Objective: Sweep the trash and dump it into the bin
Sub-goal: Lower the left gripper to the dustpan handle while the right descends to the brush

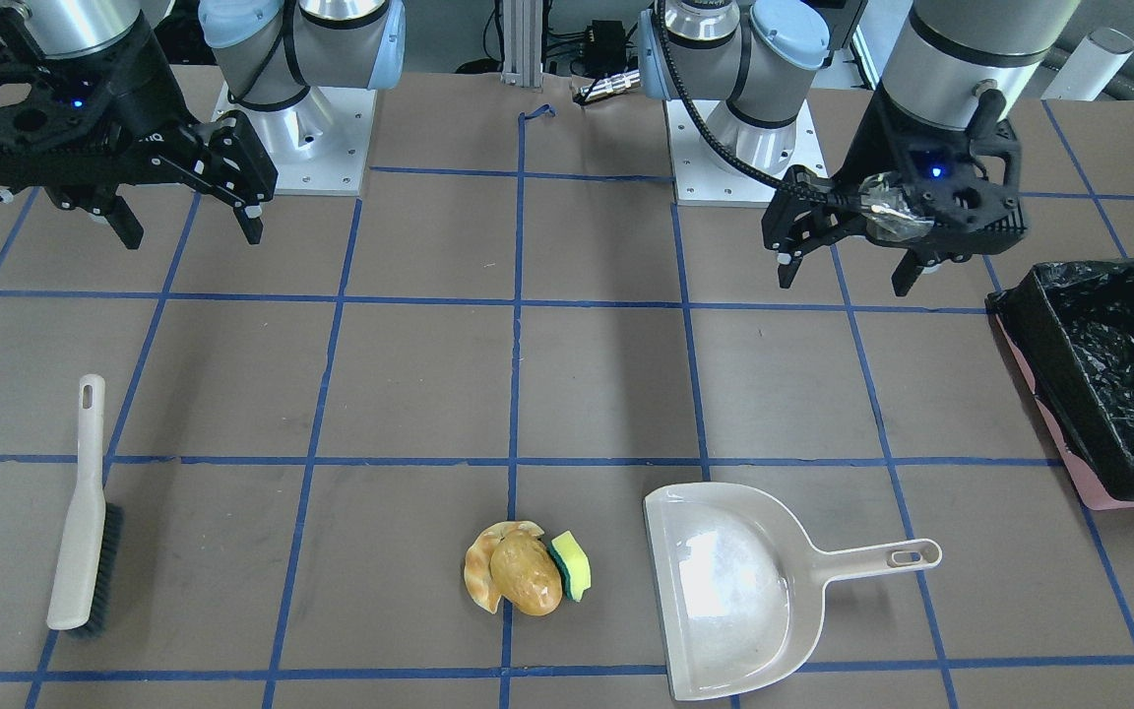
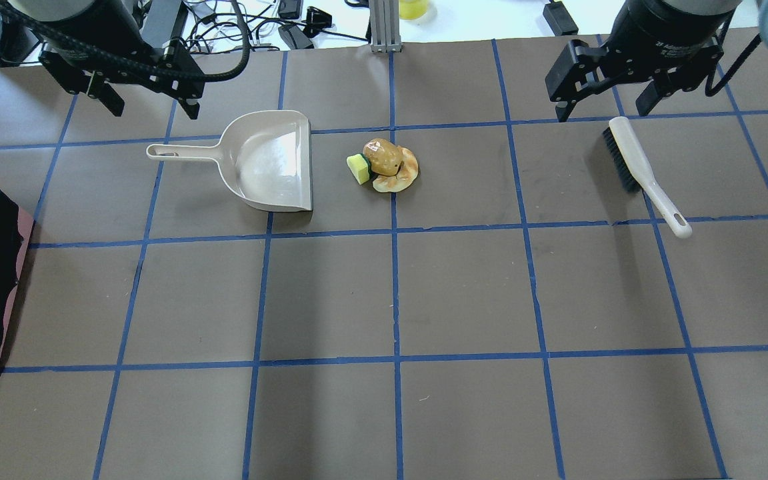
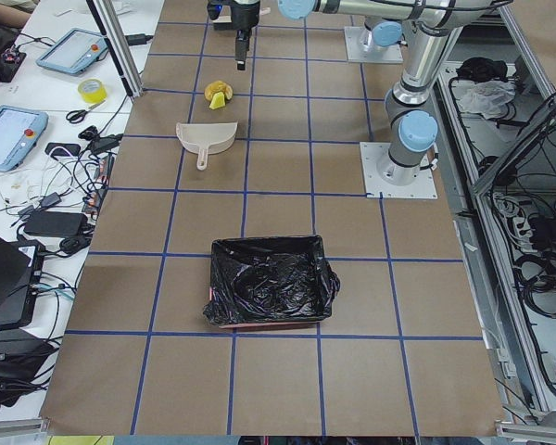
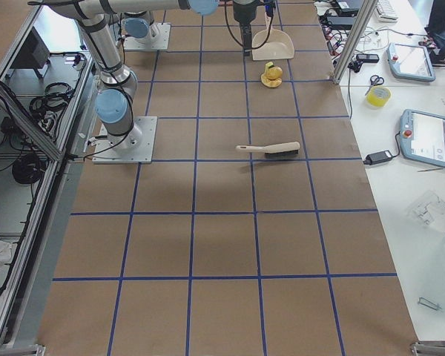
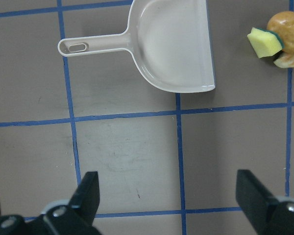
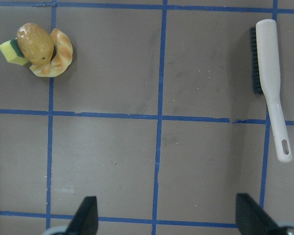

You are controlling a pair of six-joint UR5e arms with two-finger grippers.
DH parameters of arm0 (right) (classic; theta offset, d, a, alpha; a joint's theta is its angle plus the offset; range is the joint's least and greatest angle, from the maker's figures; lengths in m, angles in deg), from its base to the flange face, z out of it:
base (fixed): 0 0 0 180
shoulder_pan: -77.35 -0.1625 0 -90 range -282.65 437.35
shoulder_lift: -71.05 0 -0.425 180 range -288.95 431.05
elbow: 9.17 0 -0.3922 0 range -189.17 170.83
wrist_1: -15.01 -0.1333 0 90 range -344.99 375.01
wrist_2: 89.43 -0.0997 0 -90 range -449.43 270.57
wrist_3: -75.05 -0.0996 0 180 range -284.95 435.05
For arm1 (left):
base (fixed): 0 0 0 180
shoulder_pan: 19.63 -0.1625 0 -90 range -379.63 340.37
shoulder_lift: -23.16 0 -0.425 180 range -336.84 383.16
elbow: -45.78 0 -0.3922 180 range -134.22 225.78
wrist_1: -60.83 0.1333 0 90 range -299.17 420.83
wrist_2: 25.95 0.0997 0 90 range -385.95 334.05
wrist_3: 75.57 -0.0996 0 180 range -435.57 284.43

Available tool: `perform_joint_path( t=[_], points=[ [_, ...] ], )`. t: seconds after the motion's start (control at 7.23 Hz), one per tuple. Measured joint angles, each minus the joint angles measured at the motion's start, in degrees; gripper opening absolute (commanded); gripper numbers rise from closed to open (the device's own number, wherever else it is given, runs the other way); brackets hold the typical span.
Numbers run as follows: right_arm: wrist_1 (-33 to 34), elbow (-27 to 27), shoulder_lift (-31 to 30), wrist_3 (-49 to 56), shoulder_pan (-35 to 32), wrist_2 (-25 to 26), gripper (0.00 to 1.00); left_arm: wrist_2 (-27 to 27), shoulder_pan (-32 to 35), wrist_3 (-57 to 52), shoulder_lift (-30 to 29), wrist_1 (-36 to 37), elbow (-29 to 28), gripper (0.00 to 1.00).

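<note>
The trash is one small heap: a golden-brown potato-like lump (image 1: 526, 576) resting on a pale croissant (image 1: 481, 576), with a yellow and green sponge (image 1: 572, 564) against it. The heap also shows in the overhead view, potato (image 2: 384, 156) uppermost. The bin (image 1: 1025, 340), pink-sided with a black bag, stands at the table's end on my left side. My left gripper (image 1: 843, 281) hangs open and empty above the table, short of the beige dustpan (image 5: 174, 49). On the other side my right gripper (image 1: 193, 234) is open too, holding nothing, near the brush (image 6: 270, 83).
The dustpan (image 2: 271, 160) lies flat, its open mouth facing the trash and its handle pointing towards the bin side. The brush (image 2: 644, 170) lies on its side, bristles towards the heap. Brown paper with a blue tape grid covers the table.
</note>
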Motion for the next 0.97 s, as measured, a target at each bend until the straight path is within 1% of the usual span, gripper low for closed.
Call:
perform_joint_path(
  t=[0.28, 0.41, 0.55, 0.69, 0.83, 0.97],
  points=[
    [0.3, -0.1, 4.8, 0.4, 0.9, 0.7, 1.0, -0.1, 0.8, -0.1, 1.5, 2.5, 4.9, 1.0],
    [0.8, -0.3, 8.4, 3.0, 2.5, 1.3, 1.0, -0.2, 0.7, -0.9, 1.8, 6.4, 6.7, 1.0],
    [3.1, -1.0, 12.2, 8.2, 5.3, 2.2, 1.0, -0.4, 0.3, -5.1, 1.2, 10.4, 7.6, 0.99],
    [7.5, -2.8, 14.8, 14.0, 8.1, 4.0, 1.0, -0.3, -0.4, -13.0, 0.8, 12.1, 8.0, 0.98],
    [12.4, -5.6, 16.2, 19.7, 11.0, 6.2, 1.0, -0.2, -1.9, -22.0, 0.5, 12.7, 8.3, 0.99],
    [17.5, -9.3, 17.0, 24.5, 14.5, 7.0, 1.0, -0.3, -4.5, -32.0, -0.1, 12.8, 8.9, 1.0]
  ],
)
